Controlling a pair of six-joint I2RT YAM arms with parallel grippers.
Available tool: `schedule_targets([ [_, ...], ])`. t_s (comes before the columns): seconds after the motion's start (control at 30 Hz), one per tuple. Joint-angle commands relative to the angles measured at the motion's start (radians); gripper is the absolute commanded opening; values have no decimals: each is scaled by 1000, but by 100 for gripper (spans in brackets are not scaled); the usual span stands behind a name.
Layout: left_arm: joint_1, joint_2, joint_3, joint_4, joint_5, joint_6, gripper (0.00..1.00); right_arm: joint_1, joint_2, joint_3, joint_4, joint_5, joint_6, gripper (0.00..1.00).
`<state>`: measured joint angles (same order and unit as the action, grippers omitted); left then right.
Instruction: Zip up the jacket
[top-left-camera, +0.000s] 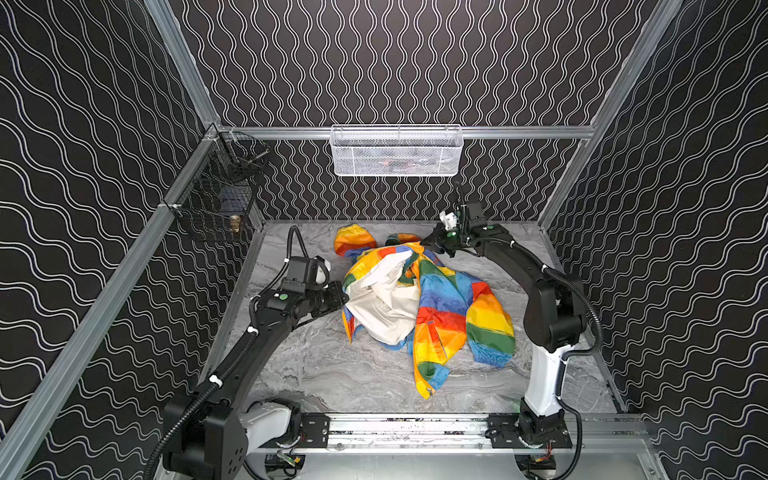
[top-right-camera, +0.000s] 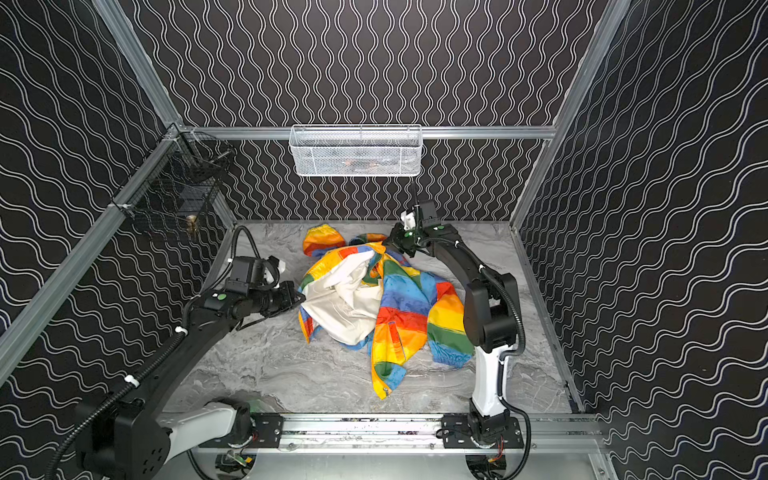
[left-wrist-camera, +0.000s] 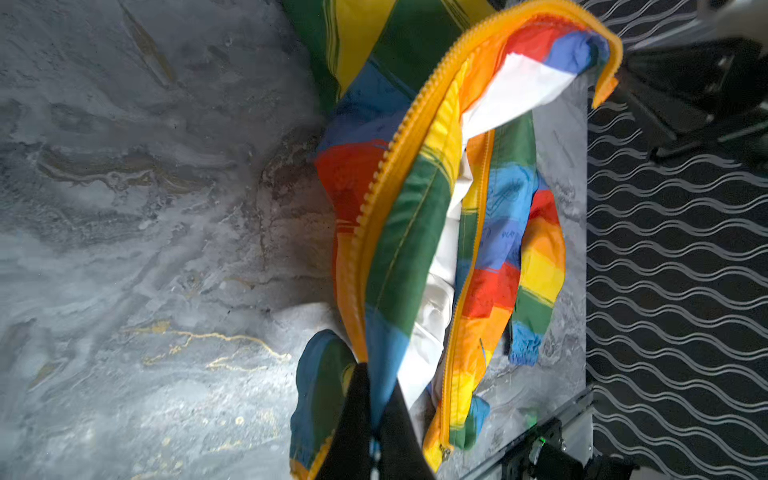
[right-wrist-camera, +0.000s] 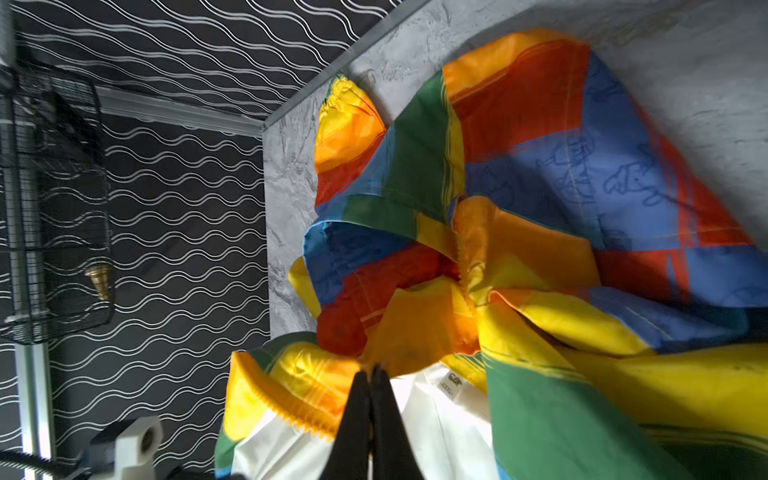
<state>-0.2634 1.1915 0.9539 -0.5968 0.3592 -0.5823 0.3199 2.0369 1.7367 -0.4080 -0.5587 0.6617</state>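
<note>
The left gripper (left-wrist-camera: 376, 386) was pinched shut on a front edge of the jacket (top-left-camera: 444, 307), which lay crumpled and unzipped, white lining (top-left-camera: 382, 303) showing, on the marble tabletop (top-left-camera: 332, 374). The right gripper (right-wrist-camera: 371, 370) was clamped shut on orange fabric beside its zipper band (right-wrist-camera: 291, 405).

Only real text candidate is a small white neck label (right-wrist-camera: 453, 381) inside the jacket (right-wrist-camera: 540, 166), seen in the right wrist view. It has a dark logo mark on top, possibly two or three letters, and a line of tiny print under it. Both are too blurred to read. The jacket's blue parts carry dark line doodles (right-wrist-camera: 623, 183). In the left wrist view one scribble (left-wrist-camera: 508, 235) may be lettering, but it's illegible. Nothing legible in both top views.
</note>
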Motion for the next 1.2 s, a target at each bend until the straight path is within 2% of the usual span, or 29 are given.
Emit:
schedule_targets([
  [0.0,-50,27,26,-172,-37,80,3,1,26,12,-37,3,-45,0],
  [0.1,-92,37,-2,-172,-53,74,7,-5,45,3,-36,-2,-60,0],
  [0.33,-233,48,-112,4,16,1,38,-59,79,-43,12,-70,-48,0],
  [0.4,-268,61,-139,60,47,-14,44,-72,80,-50,14,-80,-53,0],
  [0.53,-339,70,-161,112,45,-29,48,-104,84,-60,14,-85,-61,0],
  [0.7,-356,69,-189,164,66,-36,51,-128,98,-56,10,-96,-66,0],
  [0.8,-361,51,-190,144,20,-40,51,-139,108,-49,8,-119,-66,0],
  [0.97,-362,-24,-154,7,-200,-39,57,-149,71,-69,3,-93,-50,21],
  [1.03,-362,-54,-155,-33,-286,-50,61,-148,37,-77,-22,-54,-39,35],
  [1.17,-361,-97,-182,-35,-369,-58,64,-146,-57,-137,-15,16,-14,53],
])
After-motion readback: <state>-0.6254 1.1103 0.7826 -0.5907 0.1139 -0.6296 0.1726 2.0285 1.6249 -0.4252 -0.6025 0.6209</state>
